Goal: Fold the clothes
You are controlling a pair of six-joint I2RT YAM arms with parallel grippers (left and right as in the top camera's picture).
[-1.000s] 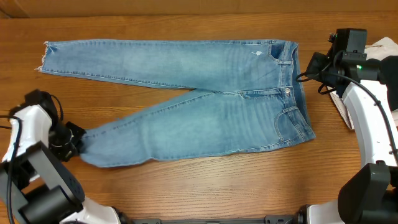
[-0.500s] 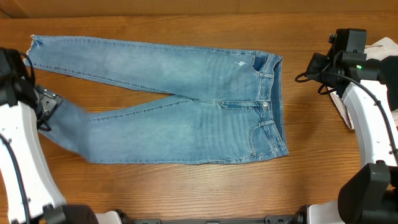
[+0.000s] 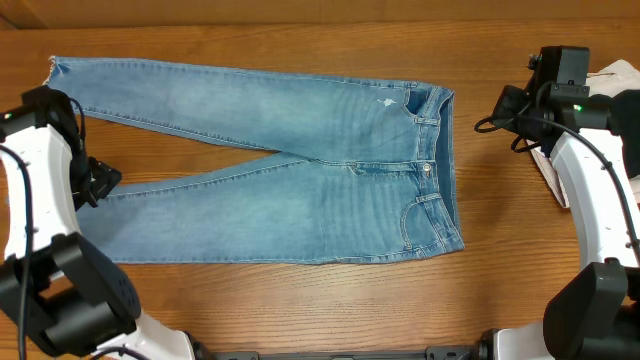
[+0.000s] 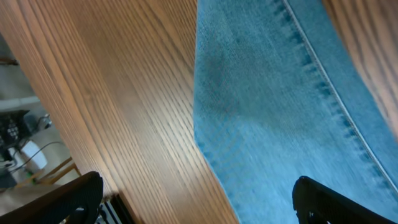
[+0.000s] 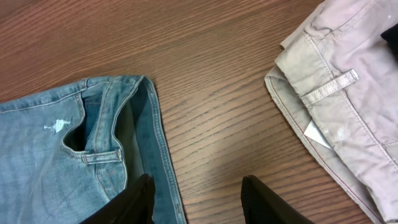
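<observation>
The light-blue jeans [image 3: 300,190] lie flat on the wooden table, waistband to the right and both legs running left. My left gripper [image 3: 100,183] hovers at the hem end of the near leg. In the left wrist view it [image 4: 198,186] stands wide open, with bare table and the leg's denim [image 4: 267,93] below and nothing between its fingers. My right gripper [image 3: 497,105] hangs just right of the waistband. Seen from the right wrist, it [image 5: 198,183] is open over the wood beside the waistband [image 5: 149,137], holding nothing.
A folded off-white garment [image 5: 348,93] lies at the table's right edge [image 3: 612,75], close behind the right arm. The table's left edge [image 4: 37,124] shows in the left wrist view, with cables and floor beyond it.
The left gripper pulled the near leg and the whole jeans leftward, then opened and let the hem go. The leg now lies flat. The right arm has not moved.
</observation>
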